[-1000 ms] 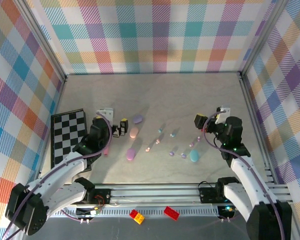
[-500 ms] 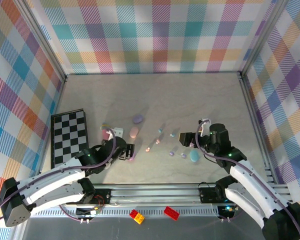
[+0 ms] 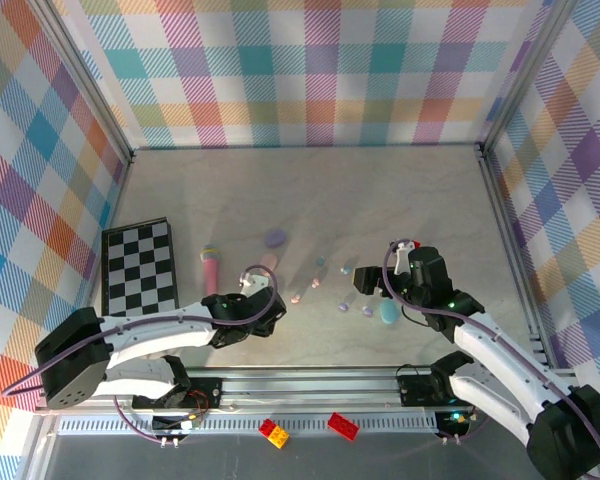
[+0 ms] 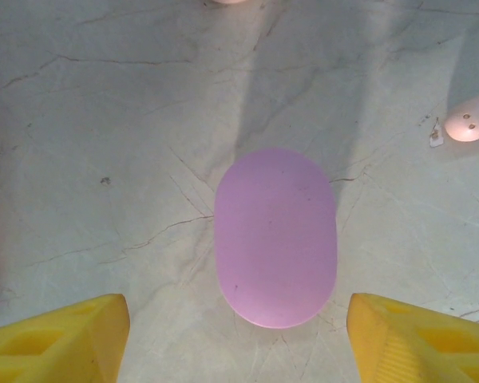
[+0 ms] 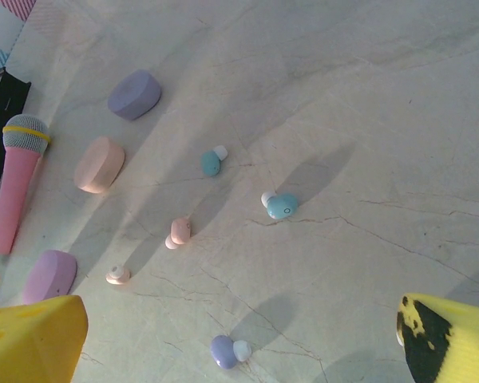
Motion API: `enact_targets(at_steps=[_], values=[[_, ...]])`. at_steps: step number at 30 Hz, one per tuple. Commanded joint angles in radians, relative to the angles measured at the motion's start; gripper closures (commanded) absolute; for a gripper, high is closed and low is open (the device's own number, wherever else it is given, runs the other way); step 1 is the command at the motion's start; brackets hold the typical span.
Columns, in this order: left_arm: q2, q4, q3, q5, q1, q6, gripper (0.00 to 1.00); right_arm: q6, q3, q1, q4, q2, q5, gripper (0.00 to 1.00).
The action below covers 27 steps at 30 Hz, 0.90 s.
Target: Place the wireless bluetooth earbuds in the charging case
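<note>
The earbuds (image 5: 179,231) lie scattered loose on the counter (image 3: 380,200), about midway between its side edges and nearer the near edge. Left of them lies a closed lilac-pink charging case (image 4: 275,237). My left end effector (image 4: 238,345) is spread around it, touching neither side. My right end effector (image 5: 241,319) hangs spread wide above the buds.

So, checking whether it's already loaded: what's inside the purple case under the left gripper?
The purple case lies shut on the table, smooth lid up. Its inside is covered, so any buds in there cannot be seen.
</note>
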Motion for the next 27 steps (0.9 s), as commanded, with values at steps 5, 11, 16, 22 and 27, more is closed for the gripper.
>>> enact_targets(at_steps=[5,11,16,22,27], values=[[0.117,0.085,0.053,0.047,-0.009,0.026,0.28,0.015,-0.009,0.01,0.035,0.002,0.02,0.01],[0.176,0.103,0.069,0.022,-0.005,0.034,0.28,0.018,-0.009,0.01,0.015,-0.014,0.036,0.01],[0.201,0.126,0.072,0.031,0.003,0.043,0.39,0.025,-0.005,0.011,0.004,-0.016,0.034,0.01],[0.186,0.098,0.062,0.01,0.005,0.046,0.55,0.054,0.009,0.011,-0.016,-0.005,0.058,0.01],[0.1,0.129,0.05,0.014,0.005,0.145,0.58,0.101,0.064,0.01,-0.07,0.024,0.077,0.01]])
